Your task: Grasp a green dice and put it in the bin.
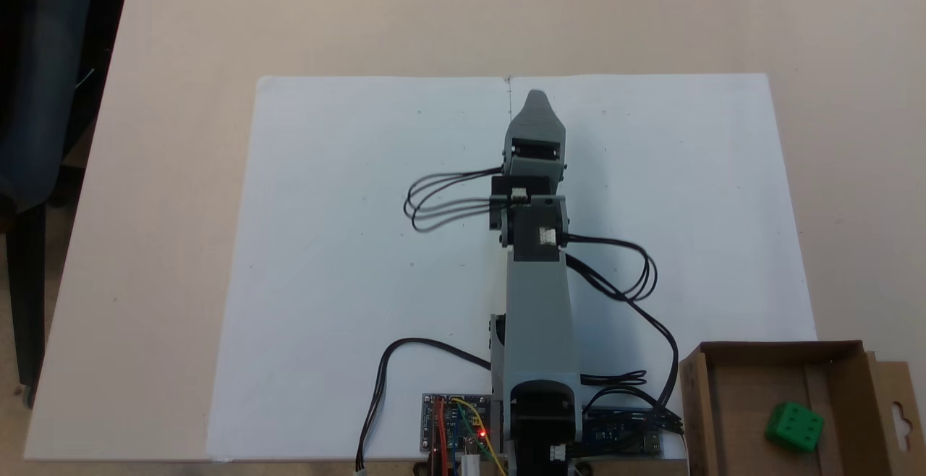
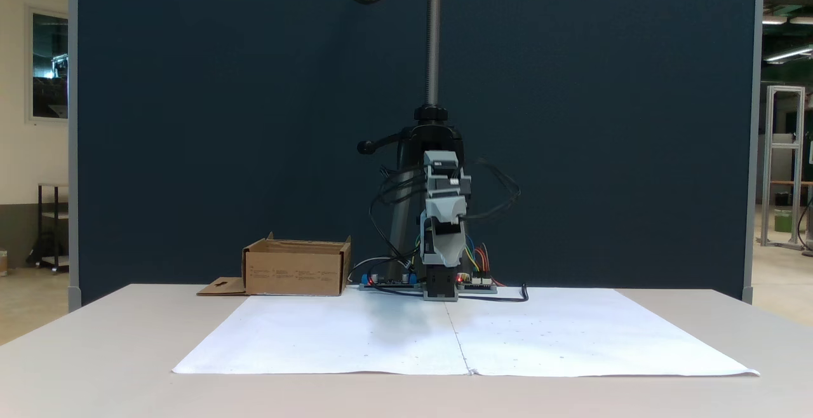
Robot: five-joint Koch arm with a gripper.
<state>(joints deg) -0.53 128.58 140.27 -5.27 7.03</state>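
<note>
The hand, its jaws stacked so I cannot tell whether they are parted, hangs empty over the white paper on the bench, while the green dice lies inside the bin at 4 o'clock.

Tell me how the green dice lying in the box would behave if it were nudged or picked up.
The green dice looks like hard plastic, so probably stiff and light. Its flat faces suggest it would slide or tip over rather than roll far, though the rounded edges could let it tumble. Its smooth surface may slip between jaws. The cardboard box walls would likely stop it.
</note>
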